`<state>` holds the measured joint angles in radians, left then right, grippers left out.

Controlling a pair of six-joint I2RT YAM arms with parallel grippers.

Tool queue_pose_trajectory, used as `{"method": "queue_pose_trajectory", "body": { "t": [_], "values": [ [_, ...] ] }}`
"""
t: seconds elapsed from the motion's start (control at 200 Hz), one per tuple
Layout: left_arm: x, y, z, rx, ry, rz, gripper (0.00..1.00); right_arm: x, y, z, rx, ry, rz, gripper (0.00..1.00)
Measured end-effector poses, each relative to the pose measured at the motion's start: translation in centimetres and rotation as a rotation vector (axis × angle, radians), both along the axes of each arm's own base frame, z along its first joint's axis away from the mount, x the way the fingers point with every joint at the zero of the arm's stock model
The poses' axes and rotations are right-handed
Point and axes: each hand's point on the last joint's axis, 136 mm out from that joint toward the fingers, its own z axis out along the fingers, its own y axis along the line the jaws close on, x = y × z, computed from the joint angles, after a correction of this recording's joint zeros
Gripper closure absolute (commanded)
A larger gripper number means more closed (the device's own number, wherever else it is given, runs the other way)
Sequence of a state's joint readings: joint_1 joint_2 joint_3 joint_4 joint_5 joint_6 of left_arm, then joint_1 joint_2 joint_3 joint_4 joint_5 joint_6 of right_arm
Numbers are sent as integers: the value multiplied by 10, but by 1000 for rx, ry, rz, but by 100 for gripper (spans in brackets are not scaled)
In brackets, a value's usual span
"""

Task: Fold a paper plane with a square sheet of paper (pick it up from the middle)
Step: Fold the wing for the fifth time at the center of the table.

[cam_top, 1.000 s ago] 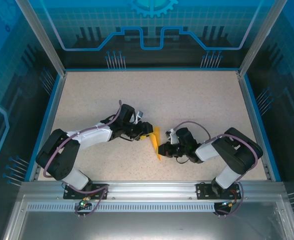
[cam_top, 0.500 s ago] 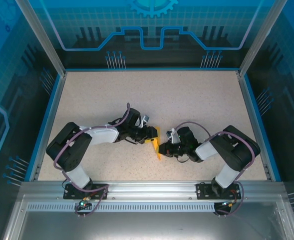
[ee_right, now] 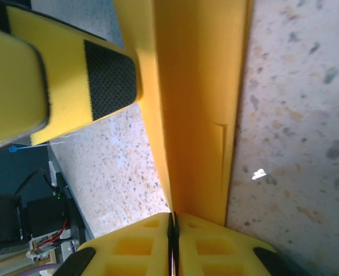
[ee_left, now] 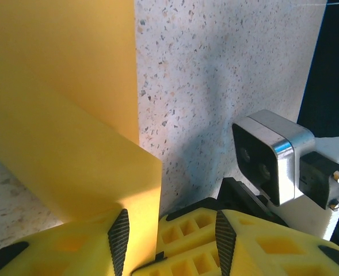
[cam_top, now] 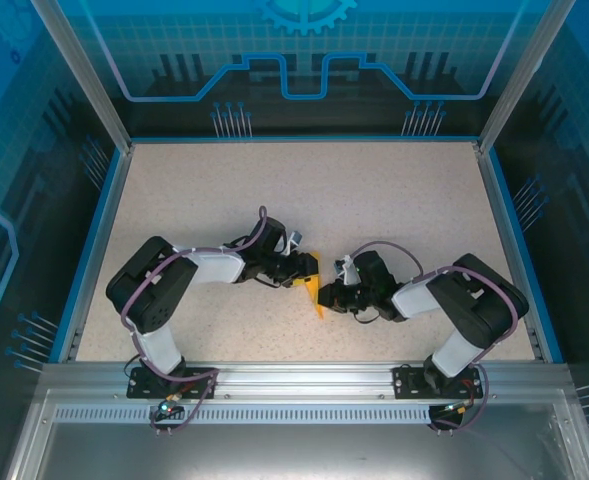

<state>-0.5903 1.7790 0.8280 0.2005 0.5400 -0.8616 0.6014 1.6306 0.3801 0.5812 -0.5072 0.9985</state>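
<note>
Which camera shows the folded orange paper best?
The right wrist view: the folded paper runs up the frame with its crease and layered edges plain, pinched in the shut right gripper. The left wrist view shows overlapping flat layers at the open left gripper; the top view gives a small orange sliver between the grippers.

the sheet of paper [ee_right: 198, 115] at the right pincer [ee_right: 172, 221] is matt, smooth and sharply creased. the pincer fingers [ee_left: 261, 241] are matt yellow plastic; their pads [ee_right: 109, 77] look like black woven rubber, perhaps. ahead of the left pincer [ee_left: 169, 230] the table [ee_left: 227, 86] is speckled and stone-like; the camera housing [ee_left: 273, 152] to its right is brushed metal.
</note>
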Motion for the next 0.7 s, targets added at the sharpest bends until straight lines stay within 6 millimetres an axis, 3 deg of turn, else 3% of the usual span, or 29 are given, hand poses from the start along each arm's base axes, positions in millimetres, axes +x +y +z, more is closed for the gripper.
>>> {"method": "queue_pose_trajectory", "body": {
  "t": [0.28, 0.545, 0.7],
  "values": [
    [1, 0, 3, -3, -14, -5, 45, 1, 0, -2, 8, 25, -26, 96],
    [2, 1, 52, -67, -142, -7, 42, 3, -1, -1, 40, 57, -68, 96],
    [-1, -2, 46, -62, -134, -16, 42, 3, -1, -2, 46, 77, -80, 96]
  ]
}}
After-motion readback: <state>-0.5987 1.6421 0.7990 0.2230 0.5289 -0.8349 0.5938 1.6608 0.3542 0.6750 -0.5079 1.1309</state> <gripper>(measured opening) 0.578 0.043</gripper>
